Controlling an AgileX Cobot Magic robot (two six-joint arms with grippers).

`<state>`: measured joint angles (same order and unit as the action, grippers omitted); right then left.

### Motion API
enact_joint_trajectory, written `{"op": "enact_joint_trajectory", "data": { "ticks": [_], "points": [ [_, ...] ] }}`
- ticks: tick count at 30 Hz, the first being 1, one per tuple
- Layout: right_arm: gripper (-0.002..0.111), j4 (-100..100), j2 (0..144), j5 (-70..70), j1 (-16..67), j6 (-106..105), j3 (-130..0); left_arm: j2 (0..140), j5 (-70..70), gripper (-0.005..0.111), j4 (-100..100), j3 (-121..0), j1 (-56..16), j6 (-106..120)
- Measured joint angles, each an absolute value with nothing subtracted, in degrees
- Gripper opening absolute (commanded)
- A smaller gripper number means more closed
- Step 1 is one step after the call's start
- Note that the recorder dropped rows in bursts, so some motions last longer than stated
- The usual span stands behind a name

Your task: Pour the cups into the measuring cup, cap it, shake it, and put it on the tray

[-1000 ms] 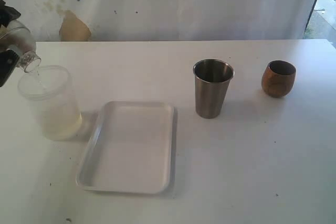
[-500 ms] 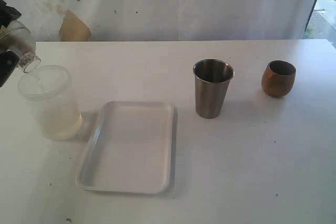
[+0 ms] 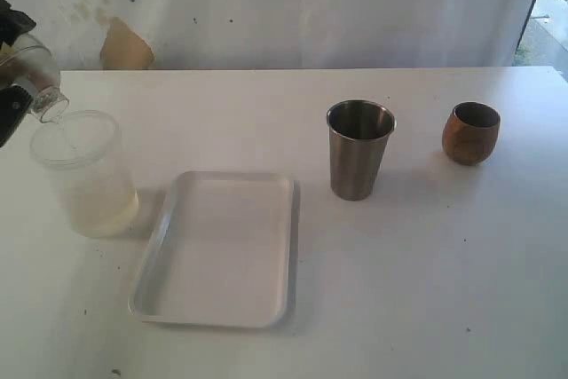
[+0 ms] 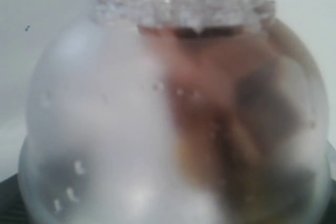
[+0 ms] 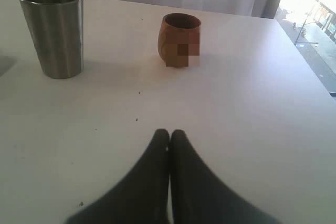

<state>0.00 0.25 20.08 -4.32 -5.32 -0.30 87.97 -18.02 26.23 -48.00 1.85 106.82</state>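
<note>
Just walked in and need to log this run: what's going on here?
The left gripper holds a clear round bottle tipped with its mouth over a frosted plastic container, which has pale liquid in its lower part. The white tray beside it is bare. The steel tumbler and wooden cup stand upright and untouched on the table. The right gripper is shut, hovering short of them.

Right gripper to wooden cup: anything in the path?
Nothing visible. Bare table lies between the shut right gripper and the wooden cup; the steel tumbler stands off to one side, apart from it.
</note>
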Motion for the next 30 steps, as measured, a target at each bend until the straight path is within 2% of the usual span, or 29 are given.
{"op": "enact_joint_trajectory", "data": {
  "ticks": [30],
  "points": [
    [0.0, 0.0, 0.25, 20.08, -4.32, -5.32, -0.3, 87.97, -22.29, 0.0, 26.23, -48.32, 1.85, 106.82]
  ]
}}
